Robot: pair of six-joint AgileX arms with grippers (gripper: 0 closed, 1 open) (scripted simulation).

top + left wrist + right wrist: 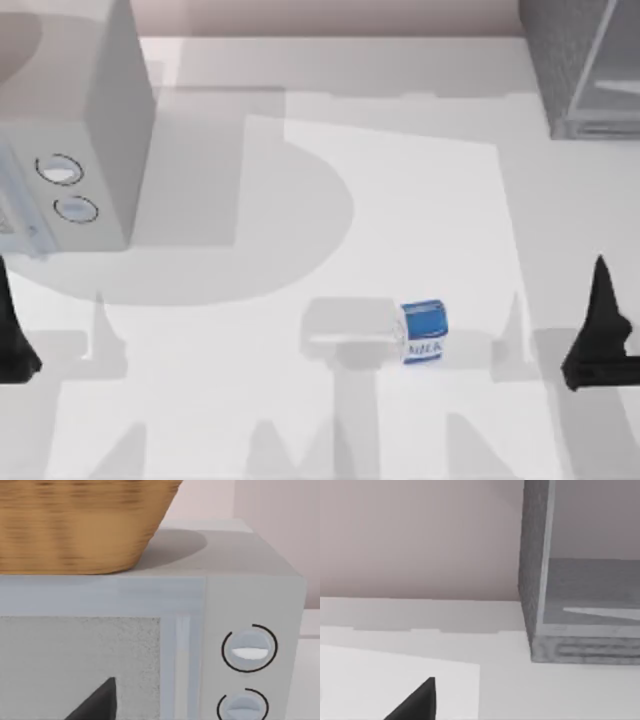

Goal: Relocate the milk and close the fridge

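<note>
The milk point(424, 333) is a small white carton with a blue top, standing on the table a little right of centre, near the front. The fridge point(578, 62) is a dark grey speckled cabinet at the back right corner. In the right wrist view the fridge point(536, 580) shows a grey inside behind its front frame. My right gripper point(600, 335) hangs at the table's right edge, well to the right of the milk and apart from it. My left gripper point(12, 335) is parked at the far left edge.
A pale grey box with two round dials point(90, 130) stands at the back left. The left wrist view shows a wicker basket point(75, 525) on top of this box point(250, 605). A bare white tabletop point(330, 200) lies between the milk and the fridge.
</note>
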